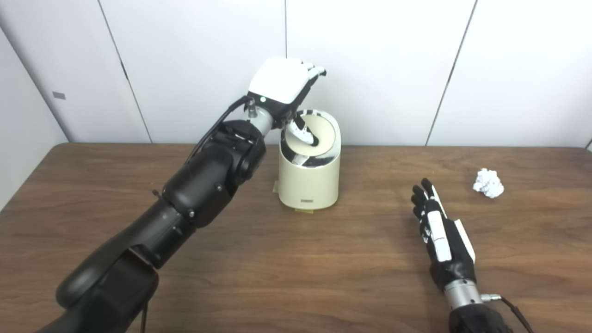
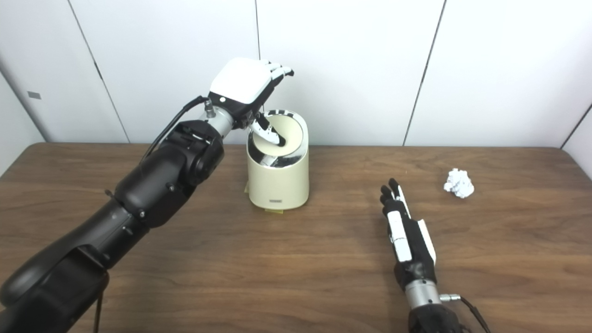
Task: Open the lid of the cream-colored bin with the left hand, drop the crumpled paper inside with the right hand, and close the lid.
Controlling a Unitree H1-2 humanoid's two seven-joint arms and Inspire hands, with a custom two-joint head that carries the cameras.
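Lid (image 1: 312, 133) of cream bin (image 1: 309, 185) shut, under left robot hand (image 1: 282, 85); thumb pressed on lid face, other fingers spread above, gripping nothing. Looks rigid, smooth plastic, likely slippery; push near edge rather than pinch. Bin probably light, could slide on surface (image 1: 296, 277). Crumpled paper (image 1: 488, 182) ahead and right of right robot hand (image 1: 441, 236), well apart. Right robot hand flat, fingers extended, empty. Paper likely featherweight, crushable; enclose whole wad with fingertips.

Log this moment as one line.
left hand thumb on bin lid | right hand open, idle | paper on table
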